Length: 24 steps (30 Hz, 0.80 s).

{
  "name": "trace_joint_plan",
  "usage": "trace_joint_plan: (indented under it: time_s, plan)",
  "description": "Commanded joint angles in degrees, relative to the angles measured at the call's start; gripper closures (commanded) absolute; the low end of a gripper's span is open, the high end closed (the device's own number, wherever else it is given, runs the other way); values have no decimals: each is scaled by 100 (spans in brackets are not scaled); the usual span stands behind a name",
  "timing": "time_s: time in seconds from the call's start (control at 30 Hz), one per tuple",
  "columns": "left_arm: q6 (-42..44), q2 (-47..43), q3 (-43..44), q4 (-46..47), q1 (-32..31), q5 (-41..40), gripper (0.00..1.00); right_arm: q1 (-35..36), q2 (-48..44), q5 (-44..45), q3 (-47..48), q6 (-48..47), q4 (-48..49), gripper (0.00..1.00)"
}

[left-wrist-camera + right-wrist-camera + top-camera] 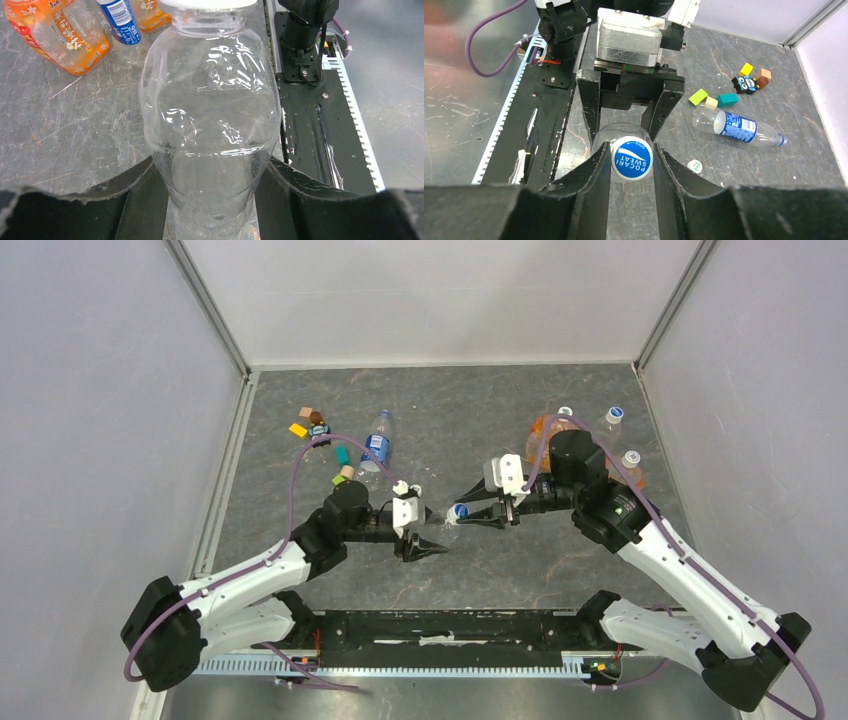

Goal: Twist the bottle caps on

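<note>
Cap [632,159] w/ blue printed top and white rim is pinched between my right fingers [591,185], one on each side, so the right gripper [631,149] is closed on it. It is at the neck of the unlabelled bottle [210,100]; how far it is screwed on, I cannot tell. My left fingers [142,192] press the lower body of this clear bottle from both sides, the left gripper [211,170] clamped around it, approx. mid-front of the table [480,420], neck pointing to the right gripper. Whether the bottle touches the table, I cannot tell. Near it on the table lies a loose white cap [694,165], and further away the labelled bottle [736,127] lies on its side. Beyond it is a group of coloured blocks [729,92]. On the other side, behind my right arm, stand the orange-labelled bottles [60,35] and a blue-label bottle [120,17].
</note>
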Motion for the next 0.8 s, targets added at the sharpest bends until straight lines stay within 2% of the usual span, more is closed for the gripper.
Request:
trace_joint_plan:
  time_s: [0.0,0.2,0.37,0.43,0.53,0.67,0.77]
  plan:
    - [-214,-3,227,331,27,-19,98,-26,33,-75,249,-41,-16,65]
    - [-262,-114,85,572,19,-653,98,-26,127,254,118,306,145,80]
    - [-148,-252,-67,760,2,-1286,98,-18,81,923,-259,1187,741,96]
    - [-63,-282,-97,768,-19,-1597,98,-17,57,1265,-444,1562,971,97]
    - [83,-342,-152,770,-75,-2139,98,-15,-40,1903,-865,2332,1528,92]
    - [355,-453,-171,598,-140,-2935,98,-9,-152,2764,-1408,3701,2115,95]
    - [703,-541,-201,456,-239,-3576,98,-11,-150,3161,-1751,4686,2450,93]
